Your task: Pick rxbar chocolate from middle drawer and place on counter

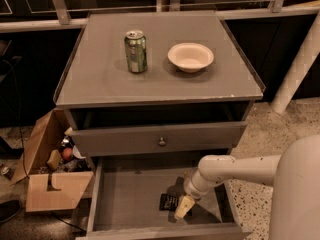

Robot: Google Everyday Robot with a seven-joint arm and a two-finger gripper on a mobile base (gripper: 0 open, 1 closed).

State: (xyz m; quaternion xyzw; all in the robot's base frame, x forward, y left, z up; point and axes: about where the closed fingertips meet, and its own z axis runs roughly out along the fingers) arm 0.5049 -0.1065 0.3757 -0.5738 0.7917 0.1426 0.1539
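The rxbar chocolate (168,202) is a small flat black wrapper lying on the floor of the open middle drawer (125,199), right of centre. My gripper (183,207) reaches down into the drawer from the right on a white arm. Its pale fingers (184,206) sit right beside and partly over the bar's right end. The counter (100,74) is the flat grey top of the cabinet above.
A green soda can (135,51) and a cream bowl (190,56) stand on the counter. A closed drawer front with a round knob (161,142) sits above the open drawer. An open cardboard box (52,169) with clutter is on the floor at the left. A white post (300,59) stands at the right.
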